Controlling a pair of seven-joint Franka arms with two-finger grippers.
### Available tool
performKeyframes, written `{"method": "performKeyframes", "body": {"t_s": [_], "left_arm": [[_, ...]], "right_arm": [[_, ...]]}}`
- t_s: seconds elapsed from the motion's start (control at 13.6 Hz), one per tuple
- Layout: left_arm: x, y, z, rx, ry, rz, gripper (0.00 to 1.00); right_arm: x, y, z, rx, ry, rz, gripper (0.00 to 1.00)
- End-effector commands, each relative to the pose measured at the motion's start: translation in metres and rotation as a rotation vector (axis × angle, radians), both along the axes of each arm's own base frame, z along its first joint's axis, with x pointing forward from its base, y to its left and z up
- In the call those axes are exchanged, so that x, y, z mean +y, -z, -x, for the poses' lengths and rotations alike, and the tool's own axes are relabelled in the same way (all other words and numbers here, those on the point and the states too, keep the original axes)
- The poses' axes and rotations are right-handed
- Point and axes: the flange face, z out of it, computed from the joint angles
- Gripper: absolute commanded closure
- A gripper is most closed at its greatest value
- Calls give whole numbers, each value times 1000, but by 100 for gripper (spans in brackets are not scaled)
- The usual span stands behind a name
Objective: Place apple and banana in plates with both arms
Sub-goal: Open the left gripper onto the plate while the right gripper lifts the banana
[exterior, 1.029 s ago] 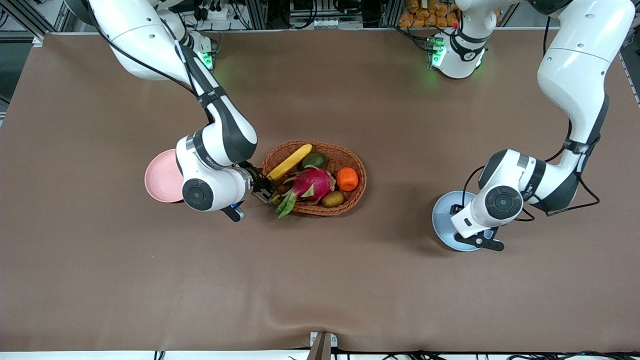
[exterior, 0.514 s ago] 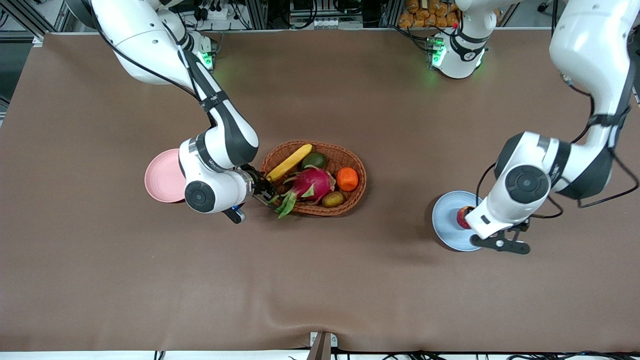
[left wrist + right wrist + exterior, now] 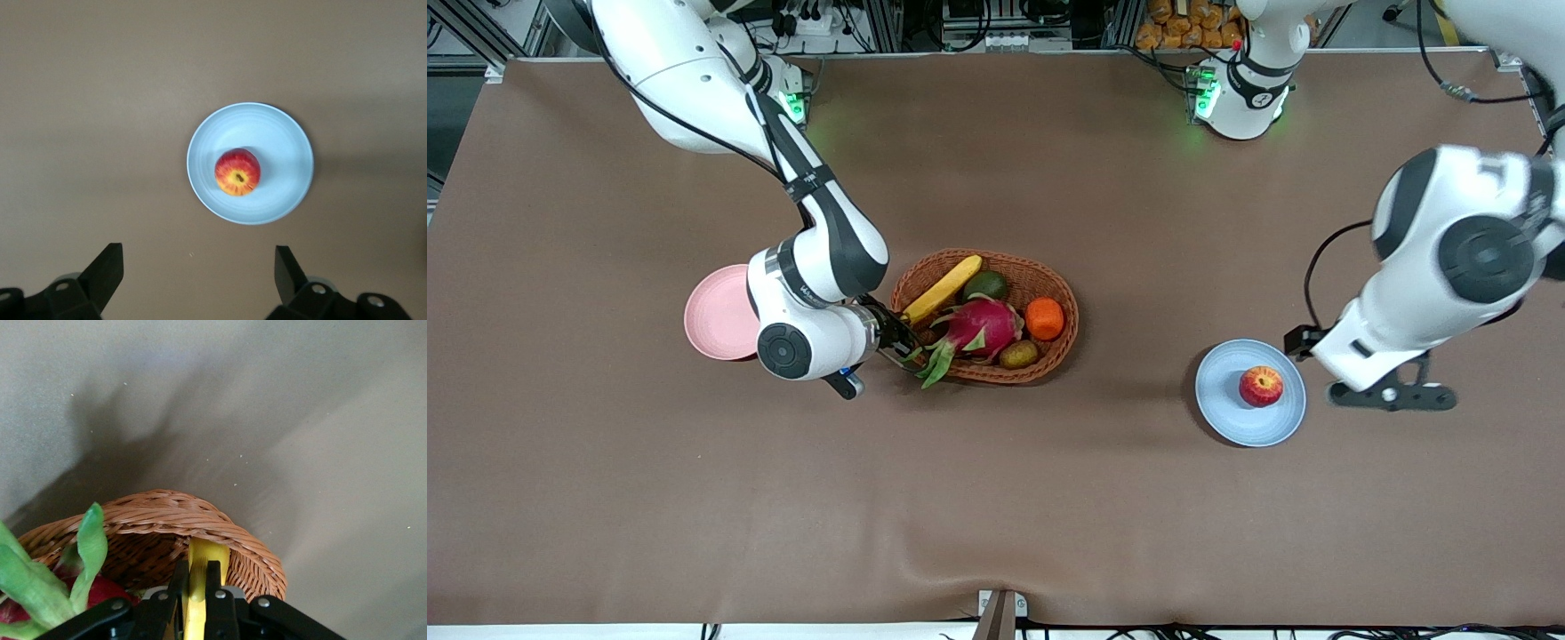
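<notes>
My right gripper [image 3: 197, 600] pinches the banana [image 3: 941, 287] in the basket [image 3: 1049, 267], seemingly firmly, for lifting; my left gripper [image 3: 199, 263] hangs spread, empty, above the apple [image 3: 237, 172].

No lettering can be read anywhere, as far as the views allow

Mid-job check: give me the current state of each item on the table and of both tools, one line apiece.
apple: resting on the blue plate, released.
blue plate: holds the apple.
pink plate: nothing visible on it, partly hidden by the right arm.
banana: in the basket, one end gripped.
basket: holds the banana and other fruit.
left tool: open, above the table beside the blue plate.
right tool: shut on the banana.
</notes>
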Motion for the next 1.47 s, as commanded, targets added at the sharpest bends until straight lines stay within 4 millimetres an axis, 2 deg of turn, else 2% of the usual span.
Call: {"method": "performKeyframes", "body": {"t_s": [0.0, 0.15, 0.37, 0.51, 0.59, 0.73, 0.88, 1.03, 1.18, 1.32, 1.4], "left_arm": [[13, -48, 21, -6, -70, 63, 0], [24, -77, 33, -27, -117, 110, 0], [37, -105, 49, -32, -161, 139, 0], [33, -120, 59, -39, -167, 137, 0], [33, -126, 64, -41, -171, 129, 0], [34, -132, 73, -17, -176, 114, 0], [38, -137, 77, -18, -183, 110, 0], [39, -140, 78, -23, -184, 109, 0], [37, -145, 83, -20, -178, 109, 0], [36, -146, 83, -20, -176, 118, 0], [36, -148, 83, -24, -176, 119, 0]], "right_arm": [[4, -10, -1, -15, -19, 5, 100], [1, -29, -4, 17, -41, -1, 100], [-7, -62, -7, 90, -104, -14, 100], [-31, -77, -14, 128, -156, -42, 100], [-46, -85, -18, 141, -207, -67, 100], [-96, -102, -35, 118, -342, -83, 100], [-139, -110, -45, 66, -535, -93, 100], [-180, -111, -56, 41, -721, -72, 100], [-222, -101, -68, 19, -826, -49, 100], [-252, -69, -67, 7, -812, -62, 100], [-260, -54, -65, 5, -811, -68, 100]]}}
